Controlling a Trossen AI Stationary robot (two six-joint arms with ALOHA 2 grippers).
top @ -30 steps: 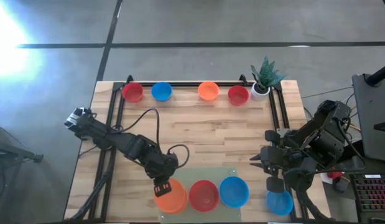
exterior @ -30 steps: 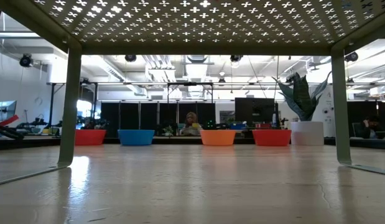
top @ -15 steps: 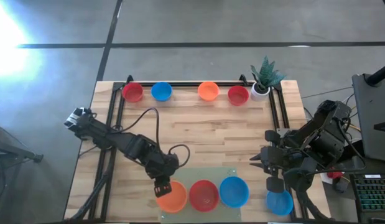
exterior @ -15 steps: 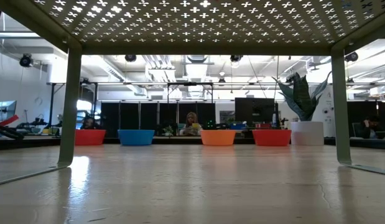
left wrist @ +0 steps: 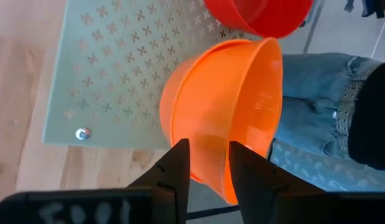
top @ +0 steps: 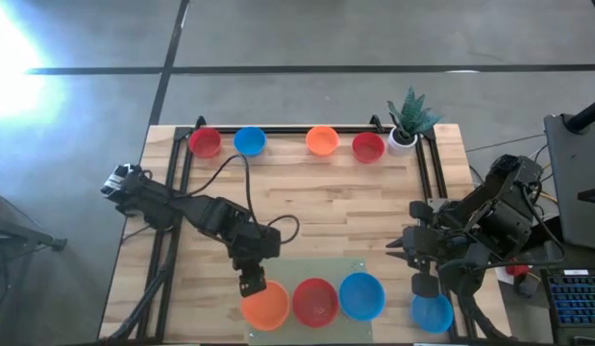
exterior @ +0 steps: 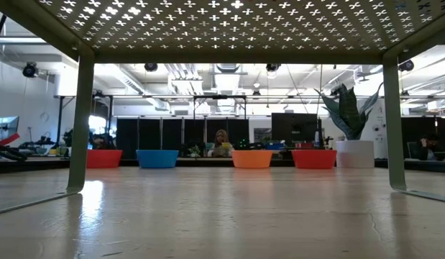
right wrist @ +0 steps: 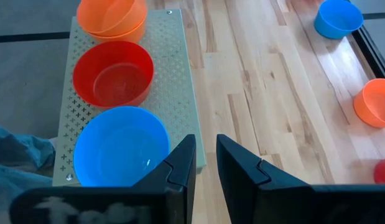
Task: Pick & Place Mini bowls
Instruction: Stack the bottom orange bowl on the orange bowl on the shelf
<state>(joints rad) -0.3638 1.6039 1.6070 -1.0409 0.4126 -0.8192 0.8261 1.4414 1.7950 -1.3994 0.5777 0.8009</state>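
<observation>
On the pale perforated plate (top: 307, 271) near the table's near edge stand an orange mini bowl (top: 267, 307), a red one (top: 315, 301) and a blue one (top: 361, 295). My left gripper (top: 251, 285) points down at the orange bowl's far-left rim and is open. In the right wrist view, the orange bowl (right wrist: 111, 15) looks nested in a second orange one. My right gripper (top: 395, 248) hovers part open, right of the plate, pointing left. A red (top: 205, 142), blue (top: 249, 141), orange (top: 322, 140) and red bowl (top: 368, 147) rest on their bases along the far edge. My left gripper is open by the orange bowl's rim (left wrist: 208, 155), on the bowl's far-left side, coming from above. The bowl looks tipped, its opening leaning toward the near edge, over the plate's left near corner.
Another blue bowl (top: 432, 313) sits at the near right corner, below the right arm. A white pot with a green plant (top: 403, 135) stands at the far right. Black rails run along the left and right sides. A person's jeans (left wrist: 323, 118) show beyond the near edge. Bare wood lies mid-table.
My left arm has swung its forearm and elbow toward the table's right and far side, and its gripper has shifted slightly toward the far edge and opened. The bowl stays at the plate's left end.
</observation>
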